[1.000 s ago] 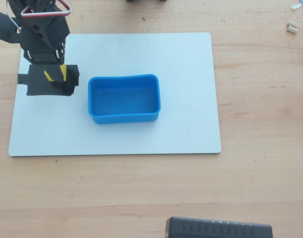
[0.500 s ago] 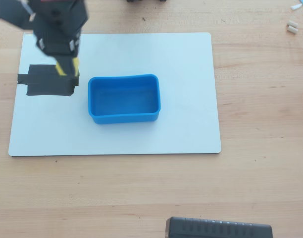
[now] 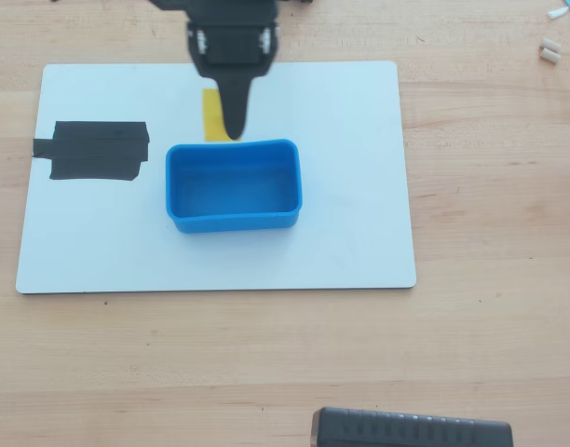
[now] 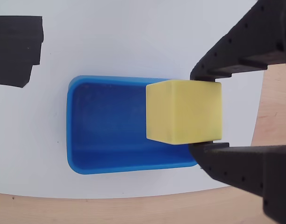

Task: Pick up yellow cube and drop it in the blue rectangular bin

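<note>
A yellow cube (image 4: 184,111), clamped between the two black fingers of the gripper (image 4: 206,112), hangs above the right end of the blue bin (image 4: 82,140) in the wrist view. From overhead the gripper (image 3: 233,126) sits just past the bin's far rim (image 3: 233,145), over the white board (image 3: 350,242) beside a black tape patch (image 3: 94,150). Released here, the cube could strike the rim and bounce out onto the board, since it appears barely over the edge.

A white board (image 3: 359,233) lies on the wooden surface (image 3: 490,354), black tape patch (image 3: 94,151) at its left in the overhead view
</note>
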Motion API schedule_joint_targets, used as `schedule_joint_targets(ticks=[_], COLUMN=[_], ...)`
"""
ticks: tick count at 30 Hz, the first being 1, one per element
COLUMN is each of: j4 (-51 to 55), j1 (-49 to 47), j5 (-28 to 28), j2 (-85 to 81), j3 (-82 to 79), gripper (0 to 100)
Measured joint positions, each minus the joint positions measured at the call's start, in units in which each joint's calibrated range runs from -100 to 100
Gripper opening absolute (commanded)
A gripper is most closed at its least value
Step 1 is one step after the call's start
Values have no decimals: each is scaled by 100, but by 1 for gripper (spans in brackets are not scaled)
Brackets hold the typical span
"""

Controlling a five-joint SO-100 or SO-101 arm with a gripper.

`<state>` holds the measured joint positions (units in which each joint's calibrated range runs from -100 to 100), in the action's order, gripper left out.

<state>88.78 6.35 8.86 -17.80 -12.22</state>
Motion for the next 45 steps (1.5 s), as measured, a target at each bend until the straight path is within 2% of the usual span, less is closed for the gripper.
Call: schedule_joint_targets(ticks=[8, 17, 20, 23, 25, 28, 31, 34, 36, 38, 45], j4=[-1723, -2668, -2703, -2703, -2703, -2703, -2677, -2359, -2076, -1767, -1431], j1=[127, 135, 135, 135, 135, 135, 135, 103, -79, -214, -373], j5=[-20, -24, -24, -24, -24, -24, -24, -24, -34, -93, -122], j2=[-763, -826, -826, -826, -834, -923, -1136, -1633, -2139, -2654, -4261], j3=[-1784, -2485, -2545, -2605, -2635, -2735, -2766, -2816, -2956, -3066, -4269], gripper=[6, 7, 20, 24, 32, 32, 31, 25, 15, 0, 0])
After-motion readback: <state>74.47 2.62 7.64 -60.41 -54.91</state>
